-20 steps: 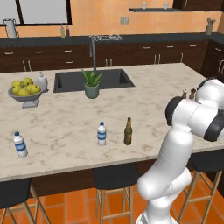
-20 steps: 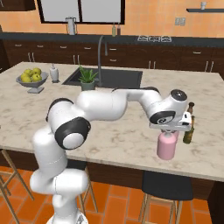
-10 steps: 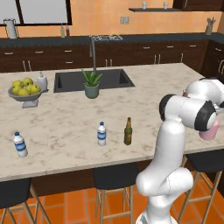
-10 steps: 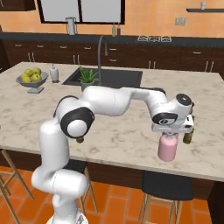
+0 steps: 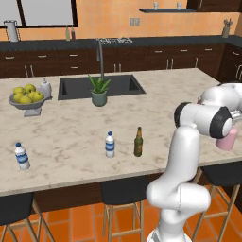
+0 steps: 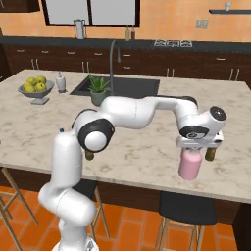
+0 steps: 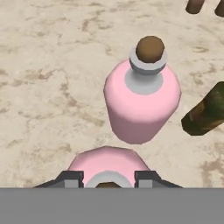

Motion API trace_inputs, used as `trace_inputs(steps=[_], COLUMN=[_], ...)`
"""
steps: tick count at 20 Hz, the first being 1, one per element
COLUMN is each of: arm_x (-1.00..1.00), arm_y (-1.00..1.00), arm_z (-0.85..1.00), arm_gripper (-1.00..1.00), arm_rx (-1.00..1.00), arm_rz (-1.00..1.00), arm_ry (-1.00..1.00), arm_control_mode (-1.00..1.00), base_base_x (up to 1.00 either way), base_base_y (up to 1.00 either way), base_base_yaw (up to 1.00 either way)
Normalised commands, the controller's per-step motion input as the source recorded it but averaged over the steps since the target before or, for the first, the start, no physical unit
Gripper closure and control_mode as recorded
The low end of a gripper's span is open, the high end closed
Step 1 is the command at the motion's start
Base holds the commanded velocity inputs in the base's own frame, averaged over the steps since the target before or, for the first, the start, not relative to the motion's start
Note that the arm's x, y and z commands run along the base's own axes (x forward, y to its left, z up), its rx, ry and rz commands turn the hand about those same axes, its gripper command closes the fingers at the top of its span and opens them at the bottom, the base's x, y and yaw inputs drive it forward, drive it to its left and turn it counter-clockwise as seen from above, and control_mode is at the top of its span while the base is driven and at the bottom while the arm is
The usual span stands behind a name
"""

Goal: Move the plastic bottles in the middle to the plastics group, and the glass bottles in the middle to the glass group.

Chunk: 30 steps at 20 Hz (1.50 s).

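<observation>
My gripper [image 6: 197, 146] is shut on the neck of a squat pink bottle [image 6: 189, 165], which hangs upright over the counter's front right part. In the hand view that bottle [image 7: 107, 162] sits between the fingertips [image 7: 72, 178]. Just beyond it the glass group stands on the counter: a like pink bottle [image 7: 142, 103] and a dark beer bottle [image 7: 204, 114], whose base [image 6: 211, 155] also peeks out behind my hand. In the middle stand a small clear water bottle [image 5: 109, 144] and a slim beer bottle [image 5: 138, 142]. The plastics group's water bottle [image 5: 20, 156] stands far left.
Small shakers [image 7: 195, 5] stand past the glass group. Further back are a sink [image 5: 118, 85] with a tall tap, a potted plant [image 5: 99, 91], a fruit bowl [image 5: 27, 100] and a white pump bottle [image 5: 45, 88]. The counter's front edge [image 6: 162, 188] runs close under the held bottle.
The arm's elbow and shoulder have swung to a new posture. The hand and the pink bottle have stayed almost where they were.
</observation>
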Motion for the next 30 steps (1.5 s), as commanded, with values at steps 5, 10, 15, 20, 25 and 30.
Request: trace_inputs(steps=[5,10,15,20,25,30], arm_x=[0.00,0.00,0.01,0.00,0.00,0.00], arm_y=[0.00,0.00,0.00,0.00,0.00,0.00], arm_z=[-0.03,-0.21,-0.26,0.00,0.00,0.01], arm_gripper=[1.00,1.00,1.00,-1.00,-1.00,-1.00], arm_rx=[0.00,0.00,0.00,0.00,0.00,0.00], arm_rz=[0.07,0.04,0.02,0.00,0.00,0.00], arm_ry=[-0.15,-0.05,0.01,0.00,0.00,0.00], arm_control_mode=[-1.00,-1.00,-1.00,-1.00,-1.00,-1.00], base_base_x=[0.00,0.00,0.00,0.00,0.00,0.00], base_base_y=[0.00,0.00,0.00,0.00,0.00,0.00], base_base_yaw=[0.00,0.00,0.00,0.00,0.00,0.00])
